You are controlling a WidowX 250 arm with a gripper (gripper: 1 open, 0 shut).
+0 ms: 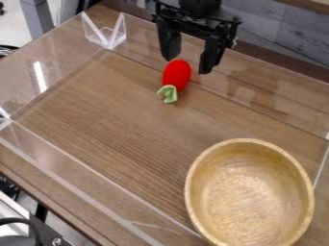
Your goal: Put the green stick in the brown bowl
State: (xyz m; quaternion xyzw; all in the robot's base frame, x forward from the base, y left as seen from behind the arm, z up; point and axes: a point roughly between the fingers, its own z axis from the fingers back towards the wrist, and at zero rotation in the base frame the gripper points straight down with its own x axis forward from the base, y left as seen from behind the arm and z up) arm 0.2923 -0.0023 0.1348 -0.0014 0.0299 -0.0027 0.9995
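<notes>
A red toy (178, 74) lies on the wooden table, and the green stick (168, 93) shows as a short green piece at its near-left end. The brown bowl (197, 188), wide, shallow and made of light wood, sits empty at the near right corner. My black gripper (190, 53) hangs just behind and above the red toy. It is open, with one finger (168, 43) to the toy's left and the other finger (213, 58) to its right. Nothing is held between them.
Clear acrylic walls (52, 154) fence the wooden tabletop (115, 125) on all sides. A clear angled bracket (106, 34) stands at the far left corner. Bare wood lies between the toy and the bowl.
</notes>
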